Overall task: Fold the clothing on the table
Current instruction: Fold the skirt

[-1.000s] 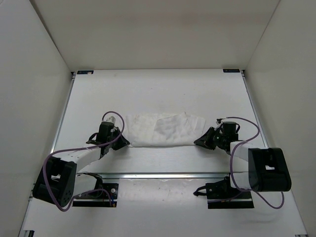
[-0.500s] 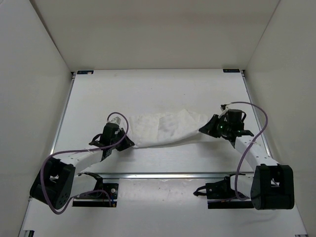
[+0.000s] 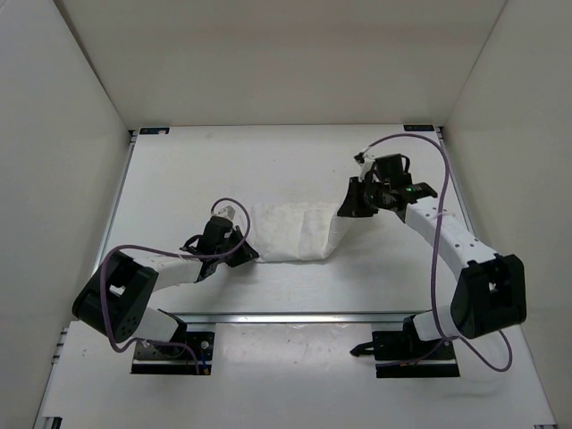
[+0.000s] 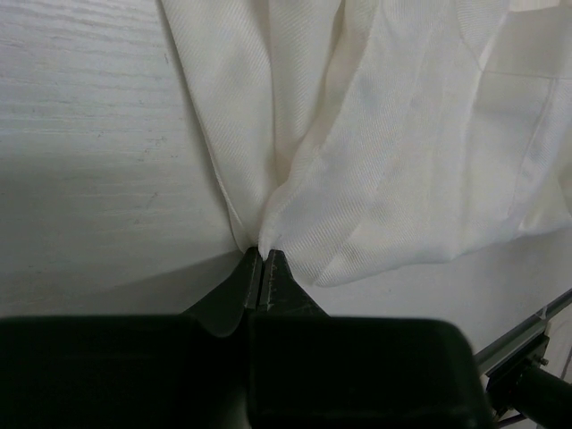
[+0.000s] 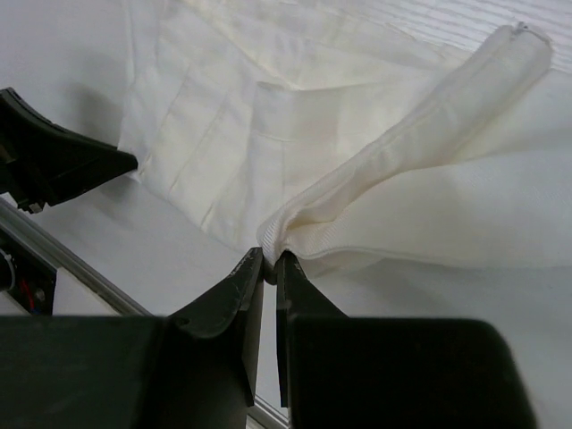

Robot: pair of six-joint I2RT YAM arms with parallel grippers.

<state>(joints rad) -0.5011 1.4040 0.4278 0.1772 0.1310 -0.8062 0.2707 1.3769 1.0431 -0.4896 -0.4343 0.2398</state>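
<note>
Clothing (image 3: 295, 231) is lying mid-way across the table (image 3: 268, 161), now bunching into a shorter span than a second ago. The right gripper (image 3: 347, 207), pinching the right end, is carrying it inward and toward the far side. The left gripper (image 3: 248, 256), clamped on the left end, is anchoring it. A fold appears to be starting. No writing is showing.
</note>
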